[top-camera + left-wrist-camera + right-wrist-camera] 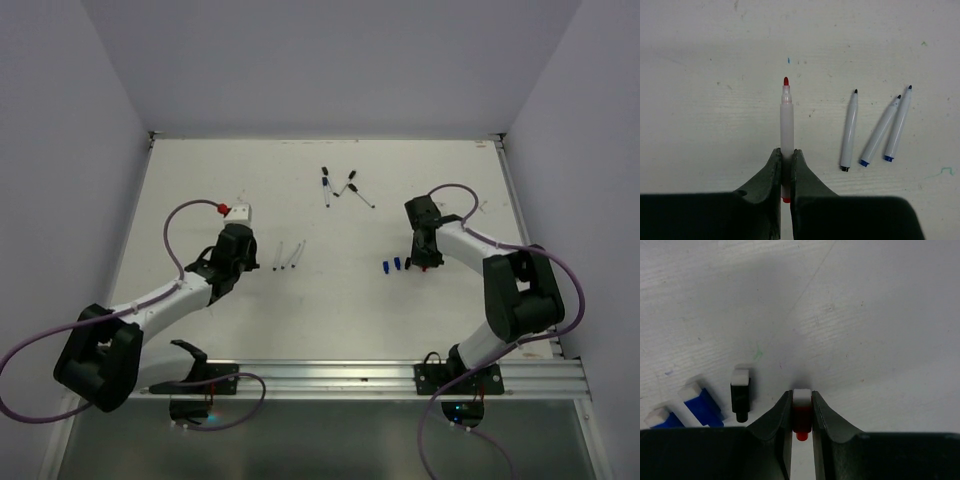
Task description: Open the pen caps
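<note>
On the left, the left gripper [786,153] is shut tight on a thin white plastic pen with a red tip [786,115], near its back end, and the tip is bare and points away over the white table [200,180]. Just to the right of it lie three more thin white pens [875,131], side by side, with no caps on. At the far side of the table lie a few other pens [340,186], too small to tell if they have caps on. Further right sit two stubby blue plastic caps [702,404] and one stubby black plastic cap [740,394], close together in a row. Right beside them, the right gripper [801,396] pinches a stubby red plastic cap [801,419] low over the table. The red cap is tiny and smooth, so it could pop out of the jaws and roll. If it comes down too near the row, it could knock the black cap over. The wet red tip could also smear the table if the left arm dips
</note>
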Action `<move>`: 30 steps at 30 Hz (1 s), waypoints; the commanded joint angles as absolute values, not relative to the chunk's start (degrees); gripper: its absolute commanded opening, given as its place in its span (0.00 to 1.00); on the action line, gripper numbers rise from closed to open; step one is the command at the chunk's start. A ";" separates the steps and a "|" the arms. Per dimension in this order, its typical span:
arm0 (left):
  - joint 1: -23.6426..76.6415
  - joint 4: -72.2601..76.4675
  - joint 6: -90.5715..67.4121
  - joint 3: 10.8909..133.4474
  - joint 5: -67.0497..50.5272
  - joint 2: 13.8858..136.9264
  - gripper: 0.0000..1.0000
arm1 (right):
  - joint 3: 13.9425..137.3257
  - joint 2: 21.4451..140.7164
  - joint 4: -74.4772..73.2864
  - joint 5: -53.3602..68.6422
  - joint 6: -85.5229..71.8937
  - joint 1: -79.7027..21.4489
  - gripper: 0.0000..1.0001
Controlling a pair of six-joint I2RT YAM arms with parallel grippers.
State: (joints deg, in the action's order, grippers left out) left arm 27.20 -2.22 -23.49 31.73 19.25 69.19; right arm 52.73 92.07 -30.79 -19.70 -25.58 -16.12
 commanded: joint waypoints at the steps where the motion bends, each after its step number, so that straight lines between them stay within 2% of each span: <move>1: 26.54 4.65 -26.54 29.97 20.04 70.66 0.00 | 51.59 89.82 -28.57 -18.90 -26.11 -16.17 0.00; 4: 26.37 7.20 -26.46 29.62 17.85 73.37 0.00 | 51.68 90.53 -28.04 -18.20 -25.84 -16.08 0.00; 8: 26.37 9.22 -25.76 31.20 14.69 77.42 0.00 | 51.24 90.70 -26.11 -17.05 -25.31 -16.08 0.11; 9: 26.37 10.01 -25.40 31.29 13.72 78.04 0.00 | 51.41 91.05 -26.02 -16.96 -25.23 -16.08 0.16; 19: 26.28 12.83 -25.22 31.82 8.09 83.76 0.00 | 51.15 90.53 -25.23 -16.52 -24.96 -16.00 0.37; 22: 26.28 13.01 -25.84 31.47 7.39 83.41 0.04 | 51.94 89.39 -25.84 -16.35 -24.61 -16.00 0.39; 30: 26.37 12.57 -26.10 29.71 6.77 80.51 0.24 | 61.33 87.10 -30.58 -16.17 -21.28 -16.08 0.49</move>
